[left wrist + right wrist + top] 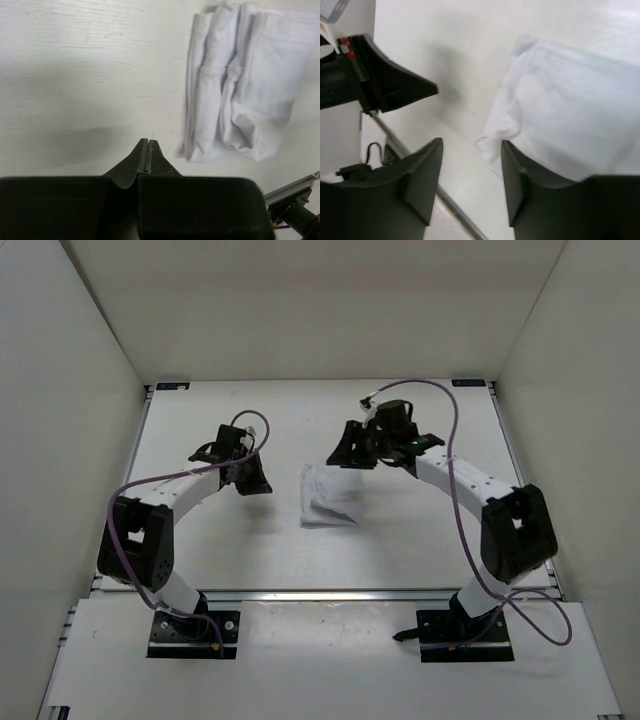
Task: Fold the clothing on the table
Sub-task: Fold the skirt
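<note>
The clothing [330, 497] is a small white wrinkled bundle, folded up, lying mid-table between the two arms. My left gripper [250, 480] hovers to its left, apart from it. In the left wrist view that gripper [149, 141] is shut with nothing in it, and the clothing [245, 85] lies up and to the right. My right gripper [345, 455] hangs over the cloth's far edge. In the right wrist view it [470, 150] stands open; a corner of the clothing [570, 115] reaches into the gap beside the right finger [515, 170], ungripped.
The white table [220, 550] is walled in white on three sides. A silver rail [330, 593] runs along its near edge, also showing as the rail [445, 200] below the right jaws. The left gripper's black body [395, 85] appears in the right wrist view.
</note>
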{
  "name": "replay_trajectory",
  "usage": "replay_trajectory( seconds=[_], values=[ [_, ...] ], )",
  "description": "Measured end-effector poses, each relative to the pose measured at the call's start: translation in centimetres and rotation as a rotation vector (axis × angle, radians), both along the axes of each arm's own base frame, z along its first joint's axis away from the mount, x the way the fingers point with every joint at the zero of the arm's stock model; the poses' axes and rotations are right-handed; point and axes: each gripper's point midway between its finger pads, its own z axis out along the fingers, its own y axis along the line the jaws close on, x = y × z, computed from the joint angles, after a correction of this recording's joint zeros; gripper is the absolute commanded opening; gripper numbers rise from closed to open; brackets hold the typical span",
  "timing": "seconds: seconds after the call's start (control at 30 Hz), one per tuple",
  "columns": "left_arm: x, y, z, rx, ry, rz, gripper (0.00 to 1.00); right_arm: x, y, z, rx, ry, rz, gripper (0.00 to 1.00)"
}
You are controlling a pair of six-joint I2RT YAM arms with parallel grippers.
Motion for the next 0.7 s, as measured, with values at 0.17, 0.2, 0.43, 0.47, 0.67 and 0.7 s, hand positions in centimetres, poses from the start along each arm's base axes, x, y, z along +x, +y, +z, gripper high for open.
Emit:
replay_trajectory(
  seconds=[0.17, 0.2, 0.43, 0.47, 0.67, 0.7],
  values=[
    [-0.7, -1.9, 1.4, -0.04, -0.029, -0.06, 0.0, 0.5, -5.4, 0.6, -0.018, -0.043, -0.135, 0.45],
    [-1.1, -2.7, 1.4, -0.055, -0.026, -0.08, 0.0, 0.3, -6.0, -0.4, -0.034, -0.024, -0.149, 0.49],
    [-4.1, -7.9, 0.7, -0.208, 0.015, -0.156, 0.64, -3.4, -5.9, -6.7, -0.135, 0.119, -0.094, 0.32],
    [-4.4, -8.0, 0.3, -0.229, 0.025, -0.141, 0.7, -3.5, -5.6, -7.0, -0.138, 0.121, -0.082, 0.3],
    [-4.9, -8.0, -0.9, -0.409, 0.061, -0.012, 0.83, -4.4, -4.2, -9.5, -0.164, 0.161, -0.021, 0.13],
    [-4.9, -8.0, -0.9, -0.434, 0.063, 0.006, 0.84, -4.5, -4.1, -10.0, -0.169, 0.17, -0.015, 0.12]
  ],
)
